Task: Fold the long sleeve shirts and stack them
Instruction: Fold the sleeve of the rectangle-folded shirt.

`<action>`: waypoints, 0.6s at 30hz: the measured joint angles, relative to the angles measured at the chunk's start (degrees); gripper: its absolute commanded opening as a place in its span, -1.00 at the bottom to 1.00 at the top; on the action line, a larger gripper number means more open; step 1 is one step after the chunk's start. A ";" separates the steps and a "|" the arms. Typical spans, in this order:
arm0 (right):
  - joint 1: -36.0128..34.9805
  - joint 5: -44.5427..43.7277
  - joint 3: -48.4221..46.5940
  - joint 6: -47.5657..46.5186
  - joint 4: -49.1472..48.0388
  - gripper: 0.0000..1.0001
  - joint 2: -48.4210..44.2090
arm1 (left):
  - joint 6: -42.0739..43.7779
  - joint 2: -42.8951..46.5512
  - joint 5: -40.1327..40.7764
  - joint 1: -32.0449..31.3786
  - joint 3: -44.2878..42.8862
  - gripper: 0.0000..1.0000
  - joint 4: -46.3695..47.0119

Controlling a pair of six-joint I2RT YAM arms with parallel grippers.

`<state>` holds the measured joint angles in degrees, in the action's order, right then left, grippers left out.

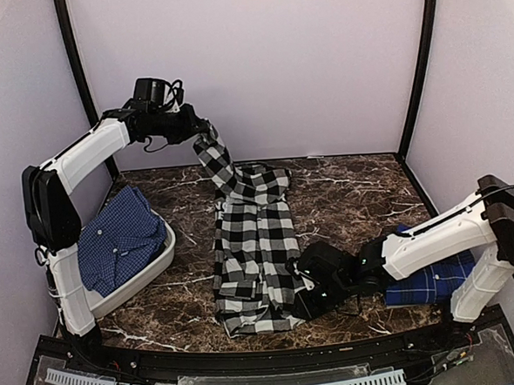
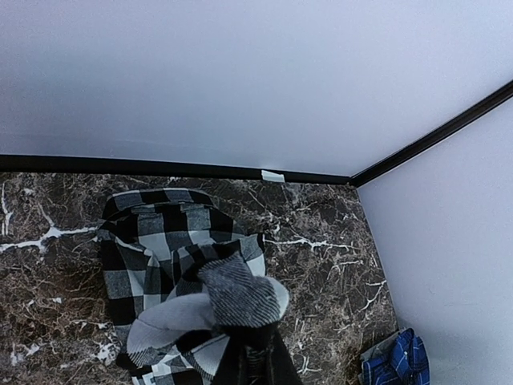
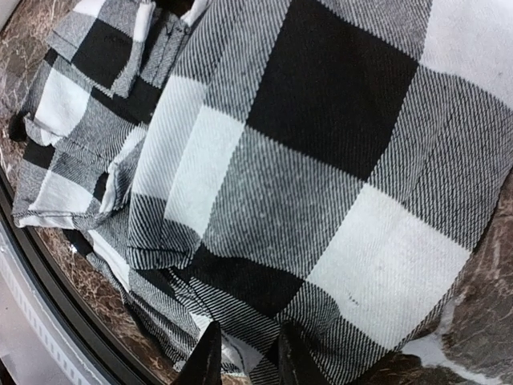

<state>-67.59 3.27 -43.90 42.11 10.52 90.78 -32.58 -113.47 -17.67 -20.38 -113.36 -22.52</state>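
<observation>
Centre: middle shirt (image 1: pixel 256 254) lies lengthwise on the tabletop (image 1: pixel 353 195), running from the back towards the near edge. At its far left corner, one sleeve rises off the tabletop to the left gripper (image 1: pixel 203 136). Left: tray (image 1: pixel 161 259), apart from middle shirt, with tray shirt (image 1: pixel 116 245) lying inside. Near right: right gripper (image 1: pixel 305 299) at middle shirt's near right edge. Far right: right-hand shirt (image 1: pixel 437 282) on the tabletop, partly under the right arm.
</observation>
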 measured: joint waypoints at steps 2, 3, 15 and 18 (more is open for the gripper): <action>-0.55 0.57 0.35 0.17 0.07 -0.54 0.28 | 0.02 0.00 0.55 0.00 0.26 -1.00 0.02; -0.70 0.63 0.35 0.22 0.07 -0.52 0.28 | 0.00 0.07 1.01 0.00 0.76 -1.00 0.28; 4.20 -0.94 -3.67 -1.18 3.37 -0.27 -8.28 | -0.33 7.21 6.95 0.52 16.94 -1.00 2.36; 8.20 -1.25 -4.55 -1.81 3.28 -0.22 -9.53 | -0.37 8.66 6.08 0.66 17.77 -1.00 3.87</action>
<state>-59.40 2.02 -48.45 40.29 13.80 81.25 -32.95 -104.81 -11.60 -19.73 -95.59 -18.65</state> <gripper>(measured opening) 0.367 0.044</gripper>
